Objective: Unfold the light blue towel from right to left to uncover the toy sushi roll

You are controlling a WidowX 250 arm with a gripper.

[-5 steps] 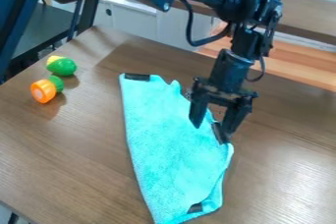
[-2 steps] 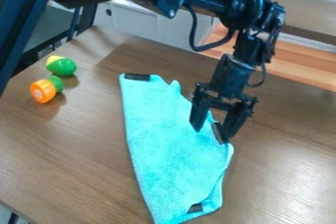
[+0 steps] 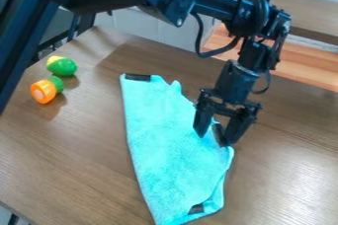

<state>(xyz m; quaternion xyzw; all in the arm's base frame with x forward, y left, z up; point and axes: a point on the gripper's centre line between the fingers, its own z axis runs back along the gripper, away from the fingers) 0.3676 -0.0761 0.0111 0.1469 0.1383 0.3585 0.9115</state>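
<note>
High slanting view over table

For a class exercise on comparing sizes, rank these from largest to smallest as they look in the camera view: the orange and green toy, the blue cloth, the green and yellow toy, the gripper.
1. Blue cloth
2. Gripper
3. Green and yellow toy and orange and green toy: too alike to rank

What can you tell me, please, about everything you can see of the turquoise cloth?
The cloth looks soft and fuzzy, like a towel. It lies long and apparently folded on the table, with an uneven upper right edge and a turned corner at the lower right. Black patches show at its upper left corner, right edge and lower end. The gripper is over the right edge, fingers apart; whether they touch the cloth, I can't tell.
</note>
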